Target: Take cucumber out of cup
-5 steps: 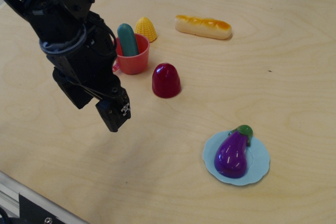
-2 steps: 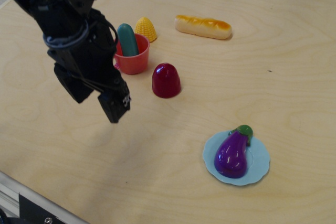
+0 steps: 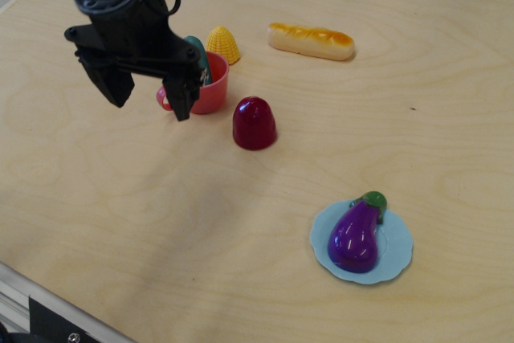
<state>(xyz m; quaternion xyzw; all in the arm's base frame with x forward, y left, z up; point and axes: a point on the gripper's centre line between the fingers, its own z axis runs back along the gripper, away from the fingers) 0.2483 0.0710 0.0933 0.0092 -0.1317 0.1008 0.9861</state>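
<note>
The coral-red cup (image 3: 213, 89) stands upright at the back left of the wooden table. The teal-green cucumber (image 3: 198, 47) stands in it, its top poking above the rim, partly hidden by my arm. My black gripper (image 3: 150, 95) is open with its fingers wide apart, just left of and in front of the cup. Its right finger (image 3: 183, 100) covers the cup's left side and handle. The left finger (image 3: 116, 90) hangs over bare table. The gripper holds nothing.
A yellow corn (image 3: 223, 43) sits right behind the cup. A bread roll (image 3: 311, 40) lies further right. A dark red dome (image 3: 254, 123) stands close to the cup's front right. A purple eggplant (image 3: 355, 234) lies on a light blue plate (image 3: 399, 259) at the front right.
The gripper has moved away from the front of the table toward the cup, turned, and its fingers now show spread wide. The cup and cucumber have not moved.
</note>
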